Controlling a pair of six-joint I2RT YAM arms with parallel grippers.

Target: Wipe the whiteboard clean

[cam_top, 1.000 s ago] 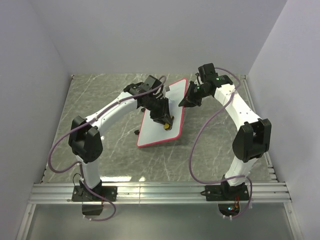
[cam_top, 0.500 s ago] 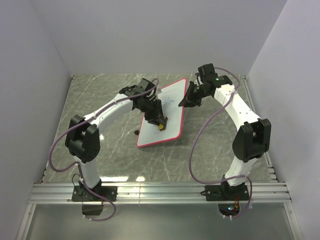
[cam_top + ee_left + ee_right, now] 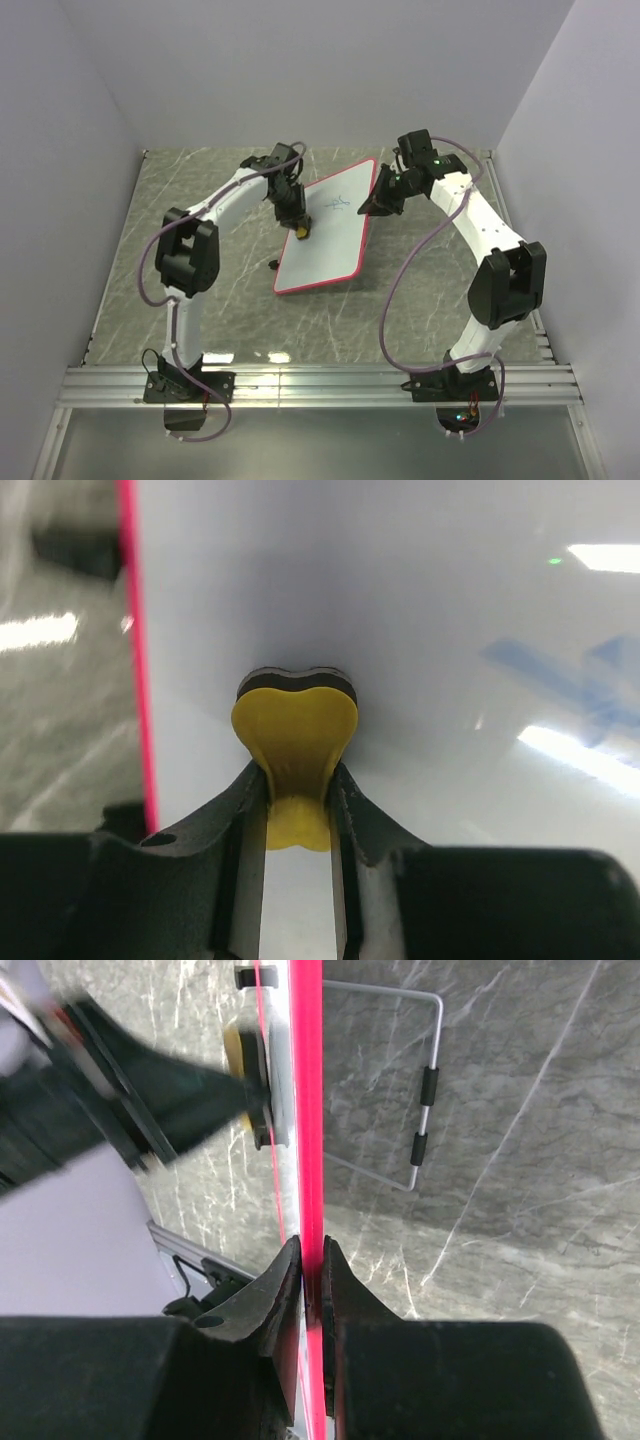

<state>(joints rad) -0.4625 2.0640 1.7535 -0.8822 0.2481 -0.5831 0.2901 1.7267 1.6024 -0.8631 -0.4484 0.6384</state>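
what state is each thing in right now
whiteboard: clamped at its red frame, blue marks not yet wiped
yellow sponge: pinched, dark face against the board
left gripper: shut on the yellow sponge
right gripper: shut on the whiteboard's frame

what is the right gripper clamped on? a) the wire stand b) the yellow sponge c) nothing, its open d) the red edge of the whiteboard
D: in the right wrist view the right gripper is pinched shut on the red frame of the whiteboard, while the yellow sponge sits in the left gripper.
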